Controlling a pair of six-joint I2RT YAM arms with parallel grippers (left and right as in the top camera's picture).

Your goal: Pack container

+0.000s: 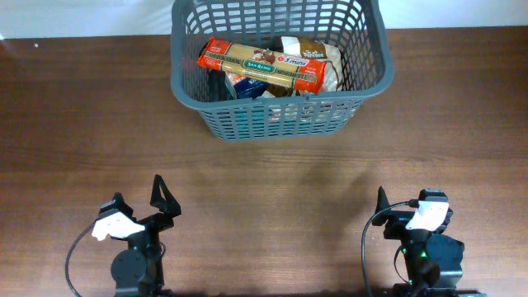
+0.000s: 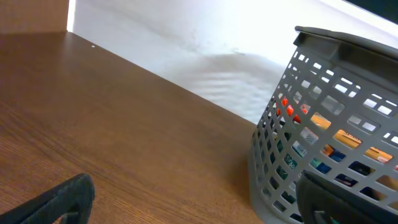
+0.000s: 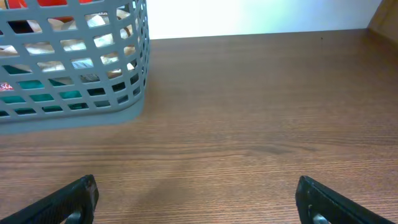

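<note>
One basket (image 1: 280,122) is sitting at the far edge of the table (image 1: 264,190), near its middle. At least three packets are lying in it: a red pasta pack (image 1: 262,64) on top, a tan bag (image 1: 318,56) behind it, and a blue box (image 1: 246,85) beneath. Two grippers are sitting well short of the basket, left gripper (image 1: 139,198) and right gripper (image 1: 404,206), both with fingers spread wide and gripping nothing. Bare wood is lying between them and the basket. The basket is showing dark grey slotted walls and rounded corners.
</note>
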